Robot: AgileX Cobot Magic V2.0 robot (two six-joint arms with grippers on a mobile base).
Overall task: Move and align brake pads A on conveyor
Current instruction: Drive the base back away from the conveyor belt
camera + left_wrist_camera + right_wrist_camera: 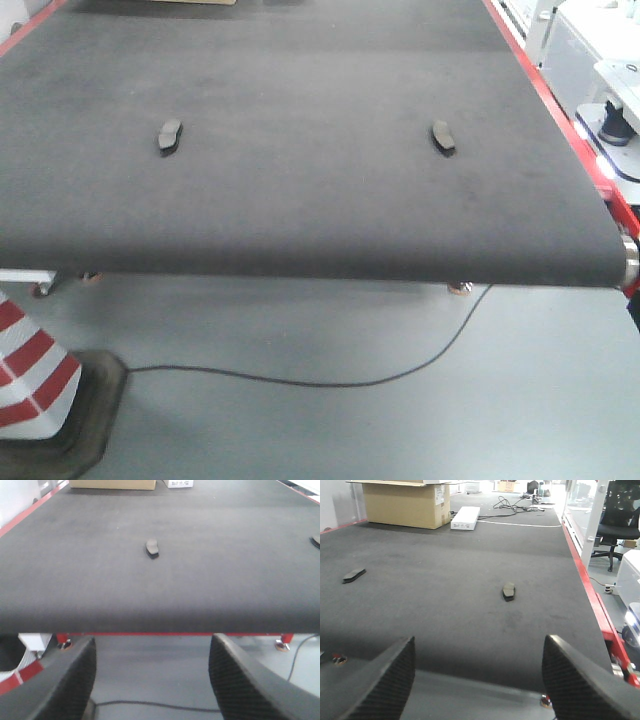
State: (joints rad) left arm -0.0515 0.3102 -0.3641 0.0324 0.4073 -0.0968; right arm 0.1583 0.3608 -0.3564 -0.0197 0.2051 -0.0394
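Charcoal conveyor (pixel 300 215) holds left brake pad (pixel 169 136) and right brake pad (pixel 442 137) well apart — only wrist views show left gripper (pixel 152 640) and right gripper (pixel 479 639), both wide, empty.

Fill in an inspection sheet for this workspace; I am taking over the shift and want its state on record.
Surface: conveyor, dark flat belt with a red frame edge; no damage seen.
Job's things: two seen, left pad and right pad, lying flat, far apart, roughly level across the belt; no others seen.
Clutter: cardboard box and white box at the belt's far end.
Grippers: left gripper and right gripper open, empty, short of the belt's near edge.
Cables: black cable on the floor below the belt end; loose cables beyond the far end.
Surroundings: striped cone at left, office chair at right.
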